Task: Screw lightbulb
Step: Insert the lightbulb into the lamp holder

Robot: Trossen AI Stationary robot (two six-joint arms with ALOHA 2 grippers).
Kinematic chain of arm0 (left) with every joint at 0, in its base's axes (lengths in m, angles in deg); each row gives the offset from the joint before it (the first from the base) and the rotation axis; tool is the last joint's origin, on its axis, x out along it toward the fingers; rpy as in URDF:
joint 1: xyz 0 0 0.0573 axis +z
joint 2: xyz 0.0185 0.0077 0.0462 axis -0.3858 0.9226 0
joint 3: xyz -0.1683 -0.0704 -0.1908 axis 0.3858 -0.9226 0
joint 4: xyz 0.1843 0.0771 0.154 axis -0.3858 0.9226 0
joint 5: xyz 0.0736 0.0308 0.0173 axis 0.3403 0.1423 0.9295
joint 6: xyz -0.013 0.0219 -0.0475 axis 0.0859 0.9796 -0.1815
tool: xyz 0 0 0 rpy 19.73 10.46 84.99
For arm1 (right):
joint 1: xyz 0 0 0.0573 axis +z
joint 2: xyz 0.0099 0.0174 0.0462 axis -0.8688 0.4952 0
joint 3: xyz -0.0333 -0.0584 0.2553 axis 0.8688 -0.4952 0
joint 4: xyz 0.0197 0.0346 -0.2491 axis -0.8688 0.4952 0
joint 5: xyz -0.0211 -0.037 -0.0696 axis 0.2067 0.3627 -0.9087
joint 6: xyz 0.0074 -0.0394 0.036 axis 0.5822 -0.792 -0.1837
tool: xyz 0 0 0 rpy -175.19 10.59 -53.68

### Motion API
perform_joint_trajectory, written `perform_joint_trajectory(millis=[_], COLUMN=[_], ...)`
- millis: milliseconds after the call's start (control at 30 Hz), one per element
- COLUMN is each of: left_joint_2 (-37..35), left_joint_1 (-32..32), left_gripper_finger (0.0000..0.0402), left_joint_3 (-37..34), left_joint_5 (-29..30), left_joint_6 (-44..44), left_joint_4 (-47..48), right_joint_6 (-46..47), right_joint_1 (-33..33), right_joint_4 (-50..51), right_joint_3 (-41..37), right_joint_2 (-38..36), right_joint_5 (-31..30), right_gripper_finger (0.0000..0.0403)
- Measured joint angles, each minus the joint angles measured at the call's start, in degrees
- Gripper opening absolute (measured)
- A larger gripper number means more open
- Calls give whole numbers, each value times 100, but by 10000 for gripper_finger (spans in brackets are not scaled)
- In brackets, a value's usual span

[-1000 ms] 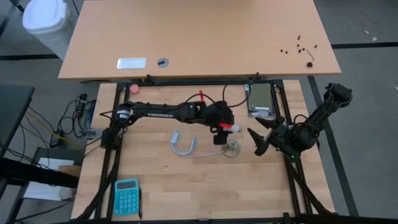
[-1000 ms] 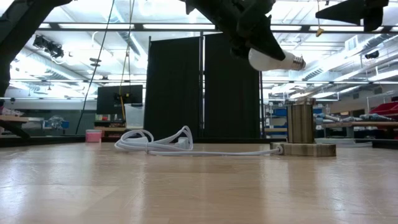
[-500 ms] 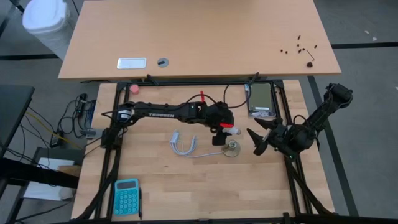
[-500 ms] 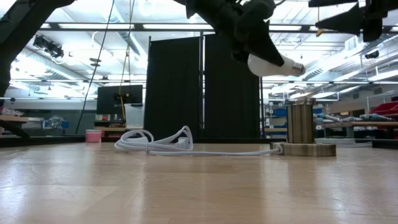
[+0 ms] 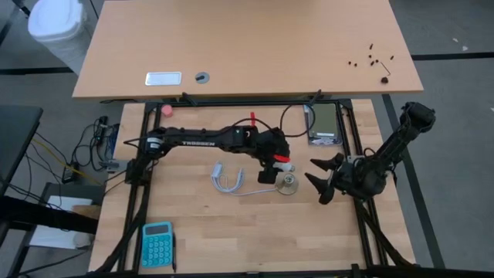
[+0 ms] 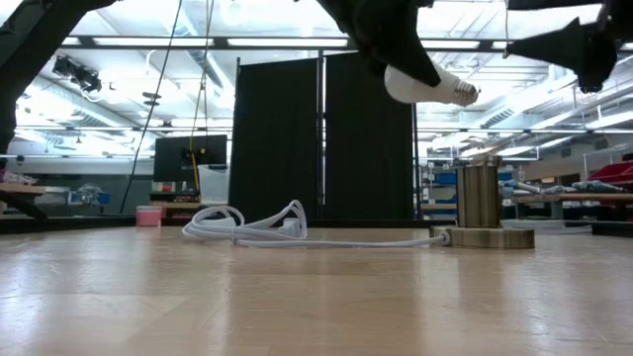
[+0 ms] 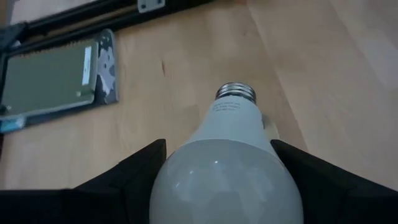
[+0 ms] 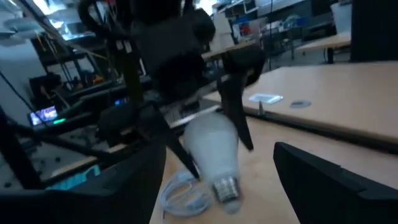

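Observation:
The white frosted lightbulb (image 7: pixel 229 163) hangs above the table with my left gripper (image 5: pixel 272 170) shut on it. Its silvery screw base (image 6: pixel 464 92) points toward the table's right, up and to the left of the socket. The brass socket (image 6: pixel 480 194) stands upright on its round disc (image 5: pixel 289 184); a white cord (image 5: pixel 228 182) runs off from the disc. My right gripper (image 5: pixel 319 180) hovers open just right of the socket, pointing at the bulb and holding nothing. My left gripper pinches the bulb's globe at its widest part (image 7: pixel 186 168) between its two fingers (image 7: pixel 134 169), one on either side. The fingers lie along the bulb and slant down from the table's left. The bulb is lifted clear, its screw base (image 7: pixel 236 93) pointing forward beyond the fingertips.
A grey-green flat device (image 5: pixel 324 123) lies at the back right of the work surface. A teal calculator (image 5: pixel 157 243) sits near the front left and a small pink ball (image 5: pixel 166 110) at the back left. Black frame rails edge the board.
My left gripper has tipped and rolled a little with the bulb, which now sits slightly higher in the low view. My right gripper has sunk and shifted a little toward the near edge, rolling about its own axis.

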Motion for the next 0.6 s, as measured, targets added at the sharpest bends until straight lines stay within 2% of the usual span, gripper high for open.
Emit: perform_joint_trajectory(millis=[100, 300, 467, 600], left_joint_2=[2, 2, 88, 307], left_joint_1=[-35, -66, -113, -193], left_gripper_finger=[283, 283, 283, 283], left_joint_3=[3, 0, 6, -7], left_joint_5=[5, 54, 70, 161], left_joint_6=[55, 187, 202, 193], left_joint_4=[120, 400, 327, 380], right_joint_6=[1170, 3781, 4884, 4965], right_joint_1=[67, 7, -549, -946], right_joint_4=[929, 3230, 4288, 4306], right_joint_3=[9, 8, 9, 9], right_joint_2=[6, 15, 226, 663], right_joint_5=[224, 1377, 2668, 3178], right_gripper_finger=[309, 309, 309, 309])
